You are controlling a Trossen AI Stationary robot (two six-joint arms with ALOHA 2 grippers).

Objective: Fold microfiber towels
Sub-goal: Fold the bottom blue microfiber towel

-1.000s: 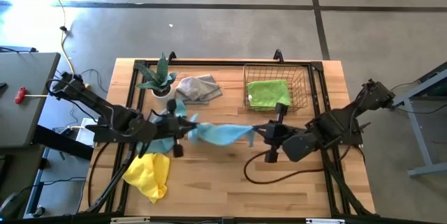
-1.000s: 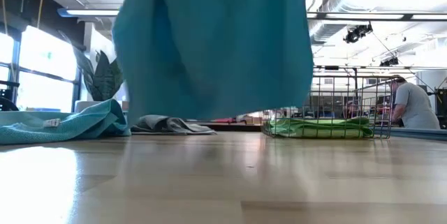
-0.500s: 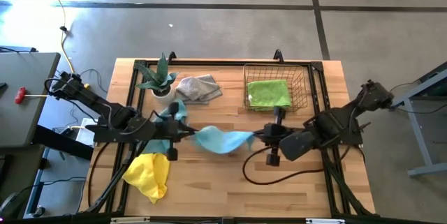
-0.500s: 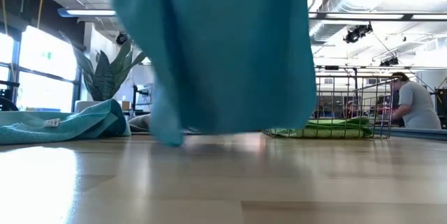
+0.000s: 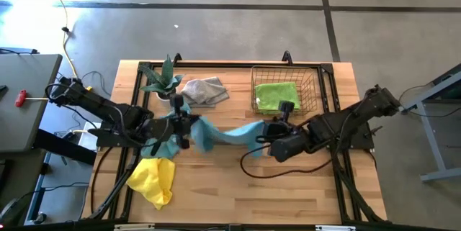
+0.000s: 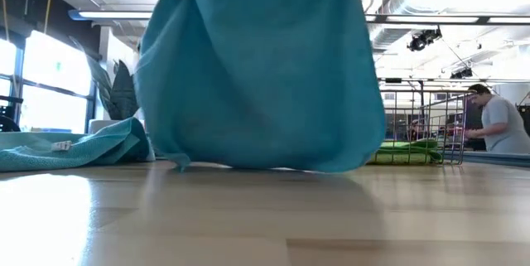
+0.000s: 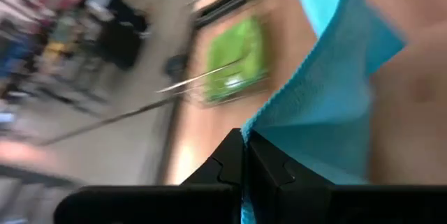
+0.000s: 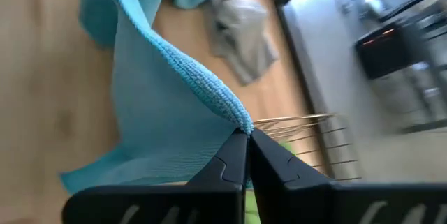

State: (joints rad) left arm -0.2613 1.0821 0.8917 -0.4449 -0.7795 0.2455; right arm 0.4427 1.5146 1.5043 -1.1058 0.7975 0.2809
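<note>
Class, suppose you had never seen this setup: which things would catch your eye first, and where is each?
First, the light blue towel stretched between the two arms at the table's middle, the left claw shut on one corner and the right claw shut on the other, its lower edge touching the wood. Next, the yellow towel crumpled at the front left, and the lime green towel inside the wire basket at the back right.

A light blue towel [image 5: 227,134] is hanging over the pale wood table [image 5: 216,188]; a yellow towel [image 5: 153,178], grey towel [image 5: 204,89] and lime green towel [image 5: 276,95] are lying around.
</note>
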